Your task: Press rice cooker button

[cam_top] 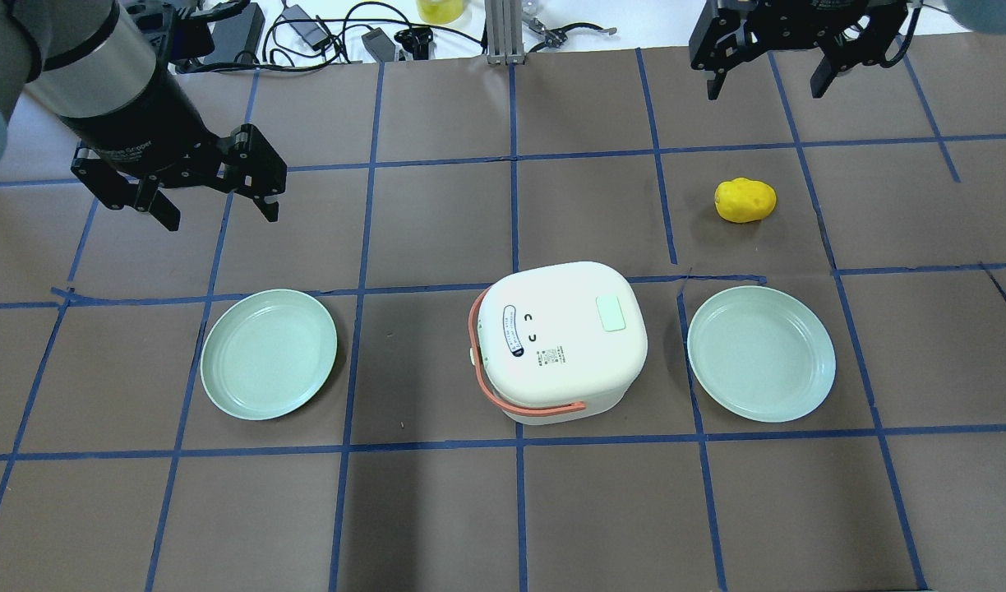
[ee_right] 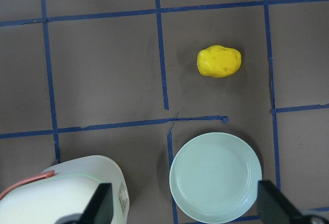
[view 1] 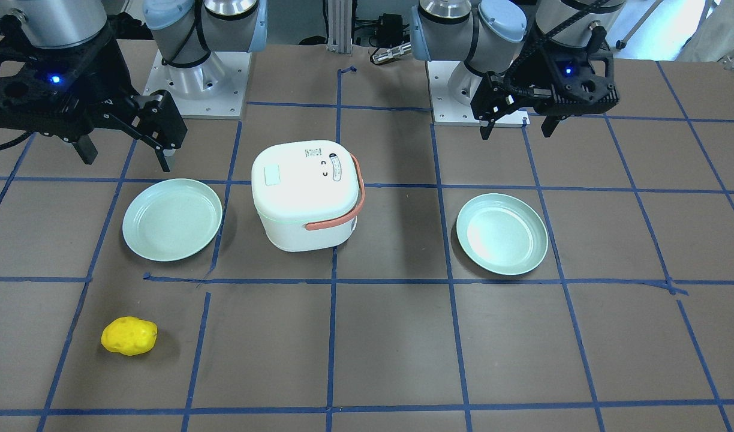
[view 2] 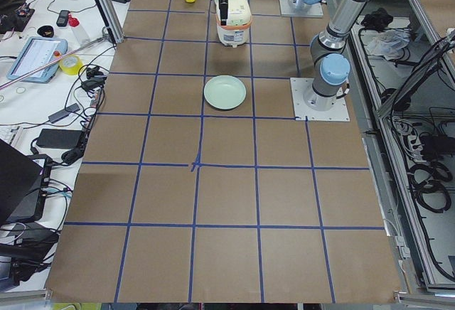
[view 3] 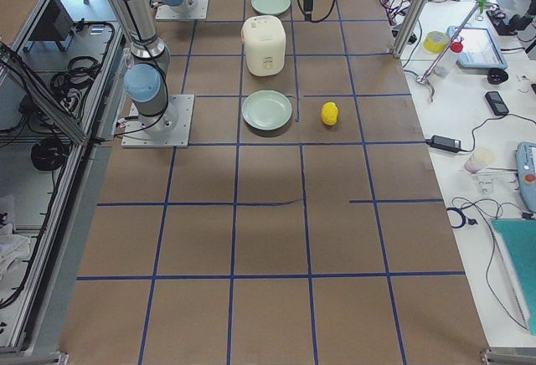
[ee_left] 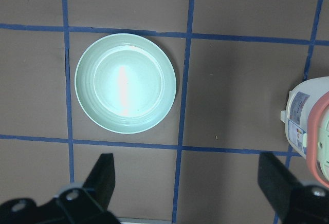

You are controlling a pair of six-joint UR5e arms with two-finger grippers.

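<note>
Nothing of the task has been done, as far as can be judged. The rice cooker (cam_top: 559, 341) is found with its lid down, in the middle of the table (cam_top: 437, 510) between the robot's edge and the operators' edge. A pale green square (cam_top: 612, 313) is seen on the lid; whether it is the button cannot be told.

The left gripper (cam_top: 221, 215) and the right gripper (cam_top: 766, 86) are held above the table, well apart from the cooker, jaws spread wide and empty. The approach and the press are both left.

The surface is covered in brown paper gridded with blue tape. A green plate (cam_top: 269, 353) and a second plate (cam_top: 760, 353) are laid either side of the cooker, a yellow potato-like toy (cam_top: 745, 200) toward the operators' edge. Cables and tablets are seen on the benches beyond.
</note>
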